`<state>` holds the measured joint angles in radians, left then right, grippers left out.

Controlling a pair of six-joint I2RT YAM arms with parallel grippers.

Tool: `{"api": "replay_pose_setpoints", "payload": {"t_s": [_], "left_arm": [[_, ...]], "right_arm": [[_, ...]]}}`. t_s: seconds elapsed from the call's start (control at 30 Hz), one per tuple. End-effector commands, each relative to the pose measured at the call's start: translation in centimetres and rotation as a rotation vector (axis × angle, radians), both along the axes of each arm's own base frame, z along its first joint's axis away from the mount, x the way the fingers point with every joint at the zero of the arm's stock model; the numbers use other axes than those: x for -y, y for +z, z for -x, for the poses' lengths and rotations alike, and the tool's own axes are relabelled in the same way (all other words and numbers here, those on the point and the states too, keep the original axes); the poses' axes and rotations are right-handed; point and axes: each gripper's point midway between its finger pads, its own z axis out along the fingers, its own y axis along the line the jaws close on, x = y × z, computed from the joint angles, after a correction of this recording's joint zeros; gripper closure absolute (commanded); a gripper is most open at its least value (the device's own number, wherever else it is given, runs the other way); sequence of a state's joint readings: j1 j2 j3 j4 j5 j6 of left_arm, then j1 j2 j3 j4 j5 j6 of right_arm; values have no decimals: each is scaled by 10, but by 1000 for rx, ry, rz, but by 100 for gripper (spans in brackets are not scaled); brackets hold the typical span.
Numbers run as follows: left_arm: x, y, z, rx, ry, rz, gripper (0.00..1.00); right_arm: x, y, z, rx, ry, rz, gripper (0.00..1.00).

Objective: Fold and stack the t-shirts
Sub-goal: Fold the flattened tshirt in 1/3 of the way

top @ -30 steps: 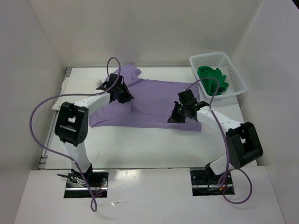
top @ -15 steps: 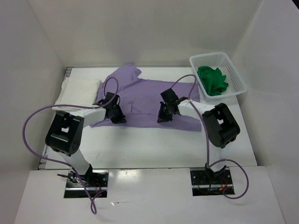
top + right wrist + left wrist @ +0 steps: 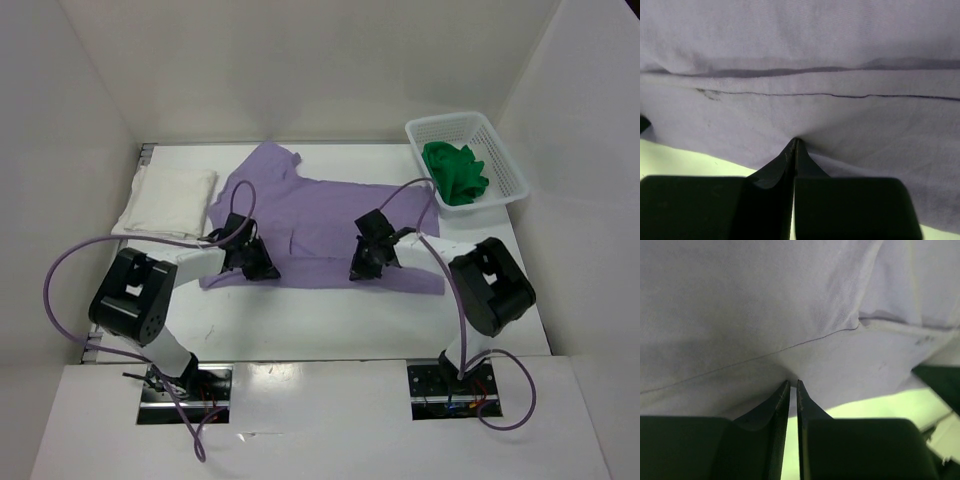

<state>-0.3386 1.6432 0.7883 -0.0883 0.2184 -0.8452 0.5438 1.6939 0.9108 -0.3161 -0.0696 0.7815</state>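
So the purple shirt [image 3: 330, 225] is spread mostly flat across the middle of the table [image 3: 330, 320]. One sleeve pokes toward the upper left of the top view, and the near edge runs left to right a bit below centre. It's rumpled, with a fold line running down the middle.

Both arms are reaching in low over that near edge. The left gripper [image 3: 262, 268] sits on the near edge, well in from the lower left corner of the shirt, and the right gripper [image 3: 362, 266] is further right along the same edge, with a stretch of cloth between them.

In the left wrist view the jaws are down to a thin slit, and the purple cloth puckers right at the tips, so it looks pinched on the fabric near a seam. In the right wrist view the jaws are pressed fully together with the cloth bunching into the tips, just below a stitched hem line. Bare table shows under both.

The white shirt [image 3: 168, 200] is folded into a neat rectangle at the left side of the table, just beside the purple one's left edge. The green shirt [image 3: 455, 175] is crumpled up inside the basket [image 3: 500, 150] at the upper right, well apart from both grippers.
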Motion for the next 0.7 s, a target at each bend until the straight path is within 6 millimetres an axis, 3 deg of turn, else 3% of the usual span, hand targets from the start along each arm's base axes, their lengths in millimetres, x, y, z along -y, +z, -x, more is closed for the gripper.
{"api": "replay_pose_setpoints", "payload": {"t_s": [0.0,0.17,0.33,0.43,0.47,0.5,0.53,0.57,0.63,0.67], "left_arm": [[-19,-28,88,-284,-55,-75,83],[-27,-23,135,-367,-50,-44,83],[-26,0,145,-359,-49,-34,83],[-26,8,151,-363,-45,-21,83],[-25,13,144,-346,-50,-7,83],[-24,22,134,-309,-52,2,81],[-19,47,104,-216,-49,29,80],[-16,65,85,-148,-57,41,78],[-19,97,42,4,-70,20,76],[-15,131,10,124,-70,30,75]], "right_arm": [[28,-15,48,-121,11,97,100],[31,-19,84,-210,43,85,100],[14,-10,112,-256,106,31,100],[9,3,105,-226,122,17,98],[12,7,97,-194,128,46,94],[6,24,80,-144,124,30,90],[11,31,69,-134,103,29,87],[8,50,49,-70,106,2,80],[16,71,23,-8,67,-32,75],[16,83,11,38,63,-57,73]]}}
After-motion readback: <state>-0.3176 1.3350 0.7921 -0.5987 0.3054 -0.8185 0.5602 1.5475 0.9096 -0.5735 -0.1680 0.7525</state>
